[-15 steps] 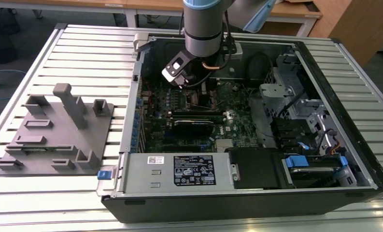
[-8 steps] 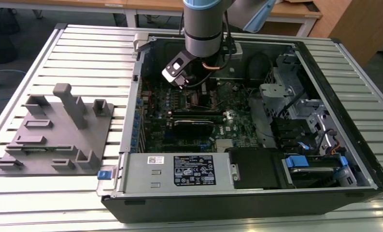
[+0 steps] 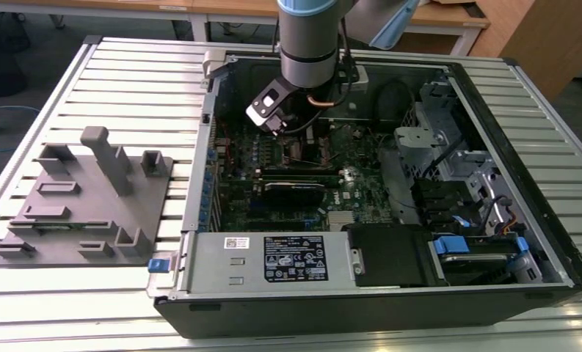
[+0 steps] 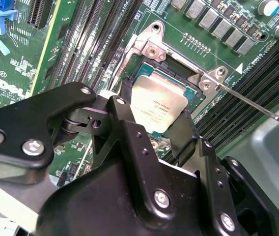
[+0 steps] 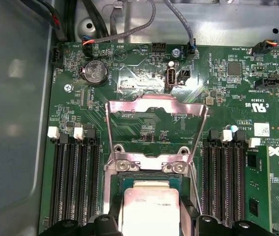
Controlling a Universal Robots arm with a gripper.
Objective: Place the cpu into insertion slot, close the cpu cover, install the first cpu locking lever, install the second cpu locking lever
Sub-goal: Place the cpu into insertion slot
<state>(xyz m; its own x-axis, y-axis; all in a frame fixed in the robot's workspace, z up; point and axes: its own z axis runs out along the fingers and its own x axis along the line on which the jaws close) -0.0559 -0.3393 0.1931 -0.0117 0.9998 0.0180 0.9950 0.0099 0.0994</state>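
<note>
Inside an open computer case (image 3: pixel 525 286) on a slatted table (image 3: pixel 124 81), a robot arm (image 3: pixel 310 44) reaches down to the motherboard (image 5: pixel 228 98), and its gripper (image 4: pixel 149 116) hangs directly over the slot (image 4: pixel 178 64). The cpu (image 4: pixel 160 104) lies flat and square to the slot, its silver top facing up, either seated in the slot or a hair above it; the views do not settle which. In both wrist views it sits between the two black fingers (image 4: pixel 125 123), which press against two opposite edges, so the jaws appear clenched on the cpu rather than released. The chip is slightly rectangular, a little longer one way than the other. The cover (image 5: pixel 156 104) stands raised at the edge of the slot away from the gripper, hinged there, its window open to the board behind it. A thin lever (image 4: pixel 257 105) juts out from a corner of the slot, swung clear. Dark memory sockets (image 5: pixel 75 182) run along both sides of the slot. A grey parts fixture (image 3: pixel 85 198) rests on the table outside the case, well apart from the slot.
</note>
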